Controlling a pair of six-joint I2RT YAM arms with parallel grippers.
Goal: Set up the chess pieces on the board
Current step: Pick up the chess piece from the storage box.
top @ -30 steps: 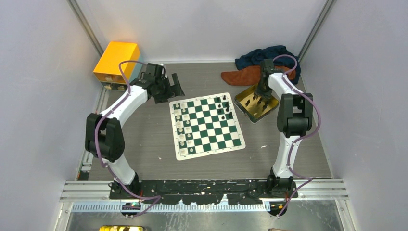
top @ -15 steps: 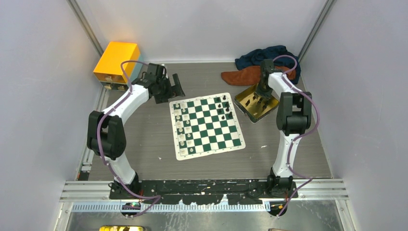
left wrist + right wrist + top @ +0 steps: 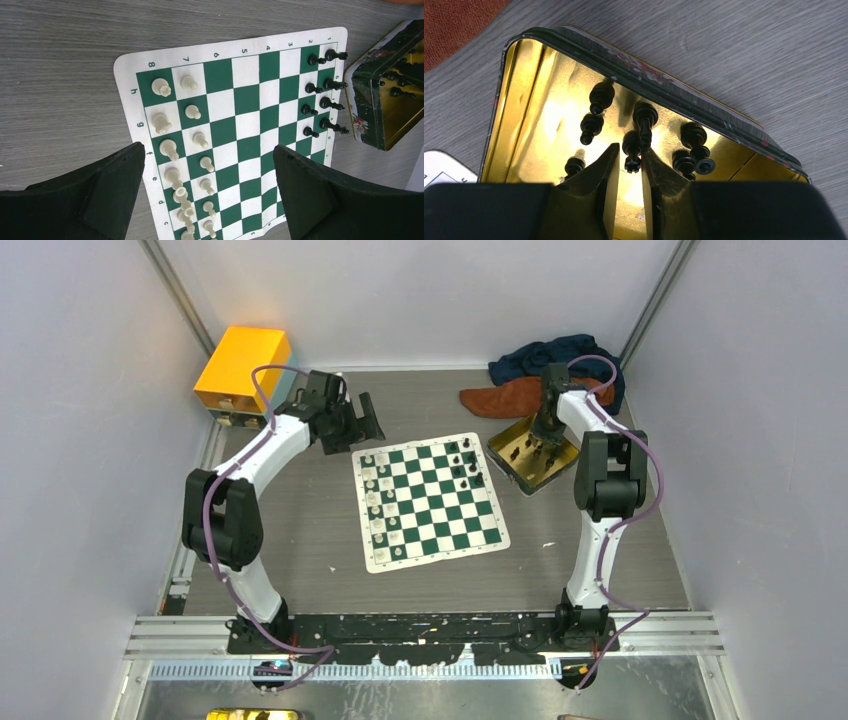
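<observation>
The board is checked in dark green and white and bordered in white. Chess pieces are coloured cream-white on one side, black on the other. The tin is lined gold, dark outside. Counter is grained grey. Box is coloured yellow-orange.

The board, a thin mat of dark green and white checks with a white border, lay flat and slightly askew. Cream-white pieces stood upright in two files along its left edge in the top view, on the rows marked 7 and 8. A smaller group of black pieces stood in two short files at the far right corner. Several black figures stood upright inside the gold tin just beside that corner.
</observation>
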